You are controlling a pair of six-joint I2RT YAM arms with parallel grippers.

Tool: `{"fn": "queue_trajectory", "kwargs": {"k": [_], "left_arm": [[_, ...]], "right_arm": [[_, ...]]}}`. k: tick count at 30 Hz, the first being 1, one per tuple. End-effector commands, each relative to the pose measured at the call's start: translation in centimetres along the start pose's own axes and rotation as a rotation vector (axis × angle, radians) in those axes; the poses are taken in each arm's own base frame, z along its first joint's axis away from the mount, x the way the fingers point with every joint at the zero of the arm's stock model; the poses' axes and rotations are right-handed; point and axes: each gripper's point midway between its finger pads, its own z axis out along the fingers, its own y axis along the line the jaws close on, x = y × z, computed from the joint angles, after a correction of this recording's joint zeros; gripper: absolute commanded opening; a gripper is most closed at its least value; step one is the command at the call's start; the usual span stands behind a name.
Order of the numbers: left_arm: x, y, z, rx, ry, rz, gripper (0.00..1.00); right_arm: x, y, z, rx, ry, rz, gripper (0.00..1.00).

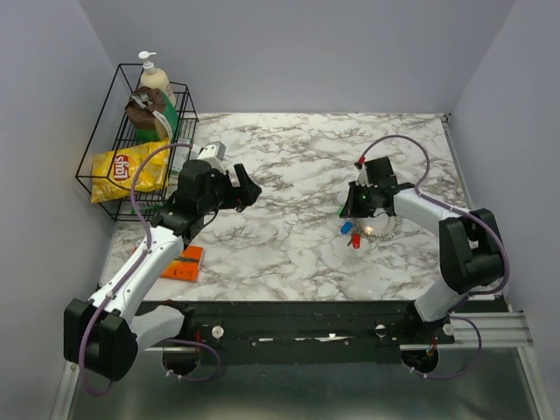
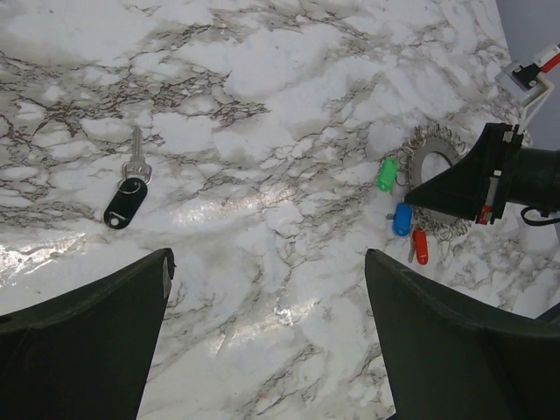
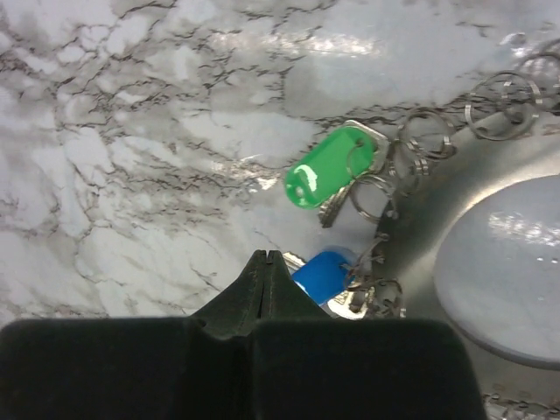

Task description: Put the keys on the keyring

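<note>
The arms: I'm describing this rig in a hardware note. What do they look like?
Left arm and right arm match: white link shells, bulky black joints, a thin lilac cable looping alongside each. Fingers are matte black wedges.

- Marble counter [image 1: 289, 157]: veined grey-white surface, both arm bases at 6 o'clock.
- Wire basket [image 1: 179, 109]: black, at 10 o'clock off the counter's left edge. It holds a yellow chip bag [image 1: 127, 171], a pump bottle [image 1: 156, 80] and a brown packet [image 1: 143, 109].
- Orange block [image 1: 185, 262]: flat on the counter at 8 o'clock, beside the left forearm.
- Left gripper [image 1: 248, 191]: at 9 o'clock, above a key with a black tag, pointing toward 3 o'clock.
- Right gripper [image 1: 352, 210]: at 3 o'clock, directly over the key cluster.
- Keyring [image 1: 383, 229]: silvery, fringed, at 4 o'clock of the right gripper.
- Blue key [image 1: 346, 227] and red key [image 1: 355, 241]: just beside the keyring, at its 9 o'clock rim.
</note>
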Motion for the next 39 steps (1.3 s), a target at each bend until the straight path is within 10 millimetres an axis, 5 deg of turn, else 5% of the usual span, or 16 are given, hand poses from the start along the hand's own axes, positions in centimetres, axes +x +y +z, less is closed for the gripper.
{"fn": "queue_trajectory", "kwargs": {"k": [1, 7, 14, 19, 39], "left_arm": [[-1.1, -0.1, -1.3, 0.003, -0.079, 0.007, 0.99], [-0.6, 0.1, -1.4, 0.002, -0.063, 0.009, 0.99], [0.2, 0.4, -1.0, -0.003, -0.042, 0.009, 0.99], [0.6, 0.5, -0.7, -0.001, -0.025, 0.015, 0.99], [1.0, 1.0, -0.8, -0.018, -0.013, 0.036, 0.99]], "right_arm": [[0.3, 2.7, 0.0, -0.054, 0.029, -0.038, 0.01], [-0.1, 2.2, -0.3, -0.006, 0.001, -0.03, 0.03], [-2.1, 1.1, -2.7, 0.094, -0.093, -0.067, 0.37], [-2.2, -0.7, -3.1, 0.2, -0.097, -0.071, 0.5], [0.4, -4.1, 0.0, 0.321, 0.022, -0.049, 0.37]]}}
